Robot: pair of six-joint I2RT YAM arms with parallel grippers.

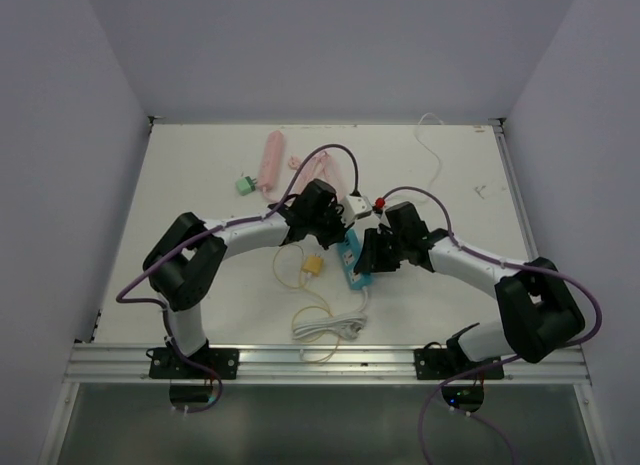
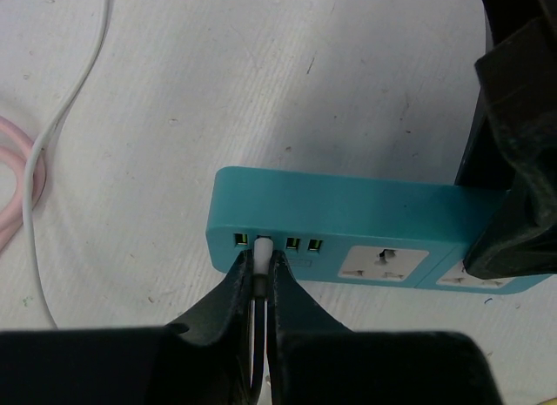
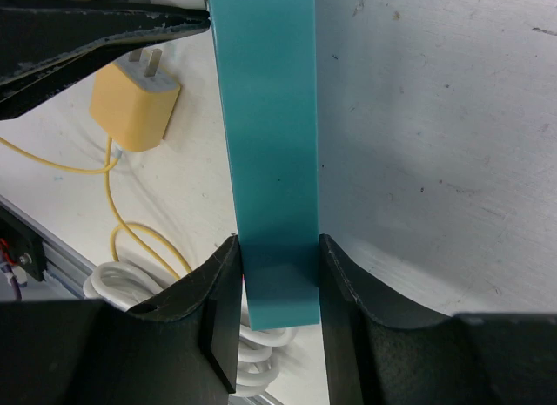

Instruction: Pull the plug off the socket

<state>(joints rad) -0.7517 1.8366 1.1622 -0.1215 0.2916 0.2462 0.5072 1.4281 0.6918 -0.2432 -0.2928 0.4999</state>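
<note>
The plug [image 2: 261, 274], small and white, is seated in the second USB port from the end of the teal strip [image 2: 348, 209], right between the fingertips of the left hand [image 2: 260, 255]. The left hand is pressed together on the plug, and both tips are pinched onto its sides close against the strip's face. Two more ports [image 2: 303, 245] and a universal socket [image 2: 383, 264] are seen just right of the pinch. The strip is held tilted mid-desk [image 1: 200, 175] and is clamped through its thickness by the right hand [image 3: 278, 248], which is drawn in on it near the cord end, with one pad on the socket face and the other on the back. The two hands are kept close together. The right hand's black body is seen at the right margin of the left wrist view, against the strip. A yellow charger [image 3: 135, 109] is laid just beside the strip on the left arm's side, near the left hand, and its yellow lead [image 3: 122, 239] is run toward the near edge. A coiled white cord [image 1: 328, 327] is set by the front rail [image 1: 320, 360], near the strip's end. A white cable [image 2: 52, 135] and a pink cable [image 2: 10, 174] are seen at the left of the left wrist view, apart from the strip. Bare desk is seen beyond the strip's far side. The desk edges are well apart from both hands.
</note>
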